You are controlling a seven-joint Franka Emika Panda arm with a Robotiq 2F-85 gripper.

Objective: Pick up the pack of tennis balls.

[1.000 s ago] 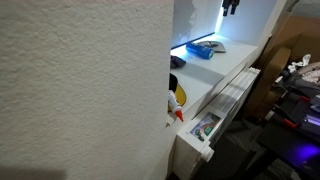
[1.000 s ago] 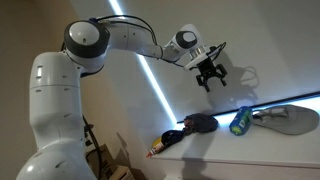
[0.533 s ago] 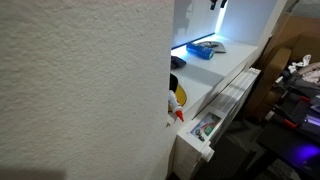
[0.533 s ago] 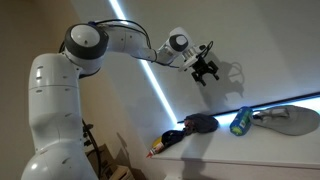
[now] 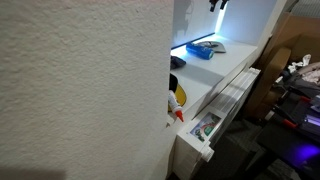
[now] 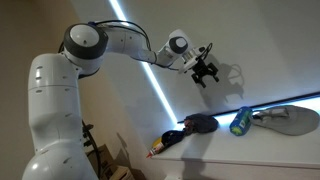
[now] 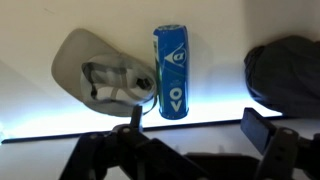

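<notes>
- High at the top edge of an exterior view, the dark Robotiq gripper (image 5: 216,4) hangs well above the long white shelf (image 5: 235,62). It is too small there to tell how its jaws stand.
- On that shelf lies one bright-blue oblong pack of tennis balls (image 5: 203,49), at the far end, below the gripper. Nearer are one small dark round thing (image 5: 177,62), one yellow-and-black thing and one white bottle with a red tip. One open white drawer (image 5: 205,128) juts out lower right.
- In an exterior view, the single white arm (image 6: 110,40) reaches to the right and the gripper (image 6: 205,72) is in the air, its fingers spread and holding nothing. Well below it the pack of tennis balls (image 6: 240,121) rests on the shelf, between one dark lump (image 6: 200,123) on the left and one grey floppy thing (image 6: 290,118) on the right.
- In the wrist view the pack of tennis balls (image 7: 171,70) lies lengthwise in the middle. It is just beside the grey floppy thing (image 7: 100,75) on the left and apart from the dark lump (image 7: 285,70) on the right. Two fingers (image 7: 262,128) show at the near edge, wide apart, empty and clear of the pack.
</notes>
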